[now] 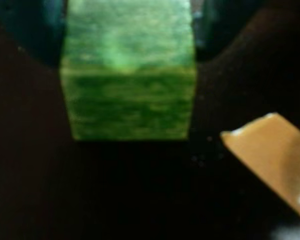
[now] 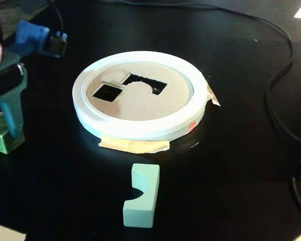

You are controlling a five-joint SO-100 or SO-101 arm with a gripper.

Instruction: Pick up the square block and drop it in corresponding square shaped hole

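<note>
Fingers [image 1: 127, 30] pinch the green block [image 1: 127, 95] by two opposite flat sides at the left edge of the fixed view, low over the black tabletop [image 2: 231, 191]. It looks like stiff, light painted wood; flat faces should hold firmly.

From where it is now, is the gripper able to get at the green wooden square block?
Probably yes: the gripper already straddles the green wooden square block, a finger on either side.
</note>
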